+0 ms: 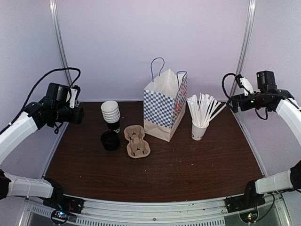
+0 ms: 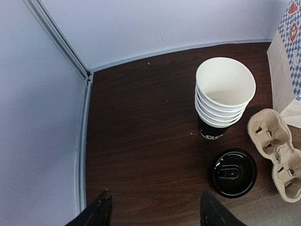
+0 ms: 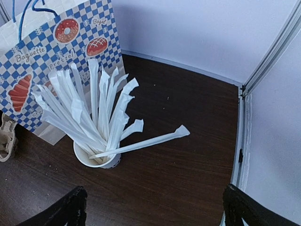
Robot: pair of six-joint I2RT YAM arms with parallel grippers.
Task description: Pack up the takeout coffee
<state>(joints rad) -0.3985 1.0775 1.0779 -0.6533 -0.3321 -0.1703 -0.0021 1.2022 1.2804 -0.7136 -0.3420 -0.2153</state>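
The takeout coffee, a short black cup with a black lid, stands on the table left of centre, in front of a stack of lidless black-and-white cups. In the left wrist view its lid shows at the lower right. The blue-checkered paper bag stands upright and open at the middle back. My left gripper hovers high at the left, open and empty; its fingertips frame bare table. My right gripper hovers high at the right, open and empty, its fingertips wide apart.
A cardboard cup carrier lies between the coffee and the bag. A white cup of wrapped white sticks stands right of the bag, also in the right wrist view. Pale walls with metal rails close in the table's back and sides.
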